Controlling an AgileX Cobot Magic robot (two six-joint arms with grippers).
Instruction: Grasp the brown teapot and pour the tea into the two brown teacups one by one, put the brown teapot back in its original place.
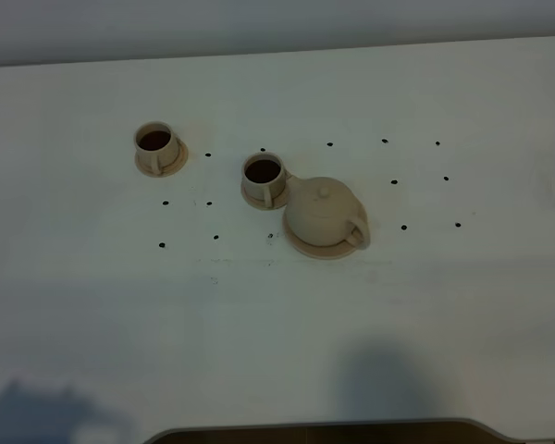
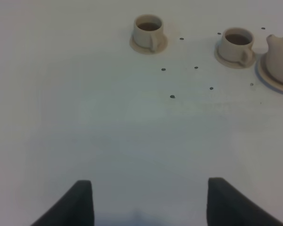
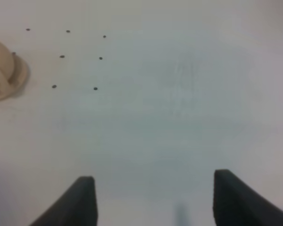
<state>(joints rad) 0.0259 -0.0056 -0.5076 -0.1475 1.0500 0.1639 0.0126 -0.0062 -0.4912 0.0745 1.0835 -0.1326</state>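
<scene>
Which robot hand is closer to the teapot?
Probably the right. The right gripper sits open over bare table with the teapot off to one side. The left gripper, also open, sees the teapot farther off, to the right of both teacups.

Pale tan teapot (image 1: 324, 215), tan teacups (image 1: 263, 178) with dark tea, white table (image 1: 462, 305) dotted black

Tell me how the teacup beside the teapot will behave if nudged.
The near teacup holds dark tea, so a nudge would likely slosh it. Sitting loose on its saucer, it may slide. It looks rigid and probably chips easily.
</scene>
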